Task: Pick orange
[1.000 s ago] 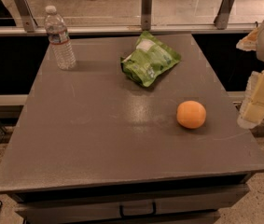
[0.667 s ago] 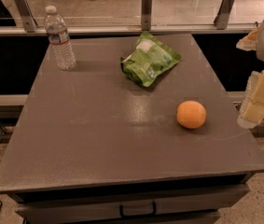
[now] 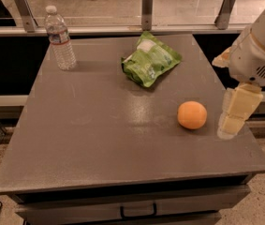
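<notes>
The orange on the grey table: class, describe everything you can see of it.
The orange is a small, round fruit with smooth, matte orange skin, unpeeled. It rests on the grey table, toward the right front part, nearer the camera than the green bag and apart from it. The gripper hangs just beside it at the table's right edge, not touching; only the table touches it.

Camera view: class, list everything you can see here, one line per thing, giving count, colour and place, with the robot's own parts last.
orange: one, orange, on the table's right side, towards the front.
snack bag: one, green, on the table, rear centre.
water bottle: one, clear with a white cap, upright at the rear left corner.
table: one, grey, fills the middle of the view.
drawer handle: one, dark, under the table's front edge.
railing posts: three, grey, behind the table.
gripper: one, cream, at the table's right edge, beside the orange, apart from it.
arm: one, white, upper right.
</notes>
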Robot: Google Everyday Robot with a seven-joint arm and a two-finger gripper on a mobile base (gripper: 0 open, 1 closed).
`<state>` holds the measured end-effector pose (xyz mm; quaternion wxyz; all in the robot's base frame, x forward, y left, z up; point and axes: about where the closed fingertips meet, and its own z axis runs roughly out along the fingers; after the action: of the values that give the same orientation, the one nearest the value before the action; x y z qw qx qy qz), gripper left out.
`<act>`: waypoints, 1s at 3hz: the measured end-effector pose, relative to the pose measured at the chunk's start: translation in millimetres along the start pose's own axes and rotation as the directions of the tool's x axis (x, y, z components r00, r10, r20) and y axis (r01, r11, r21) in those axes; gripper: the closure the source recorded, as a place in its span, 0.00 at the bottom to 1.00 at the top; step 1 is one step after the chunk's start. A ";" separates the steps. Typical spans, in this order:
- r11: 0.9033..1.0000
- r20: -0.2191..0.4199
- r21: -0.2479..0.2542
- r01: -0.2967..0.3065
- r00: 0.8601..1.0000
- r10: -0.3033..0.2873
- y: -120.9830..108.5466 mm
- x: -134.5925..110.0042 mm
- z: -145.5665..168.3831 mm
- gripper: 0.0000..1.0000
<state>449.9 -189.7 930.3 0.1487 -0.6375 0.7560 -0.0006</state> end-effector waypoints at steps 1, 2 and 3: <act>0.999 0.008 -0.037 0.005 1.000 -0.005 -1.8 2.0 24.7 0.00; 0.997 0.025 -0.076 0.013 1.000 -0.011 -2.2 -0.5 53.5 0.00; 0.995 0.038 -0.097 0.017 0.999 -0.013 -1.1 -4.0 67.3 0.00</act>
<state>466.7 -173.3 867.1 0.1314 -0.6496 0.7473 0.0470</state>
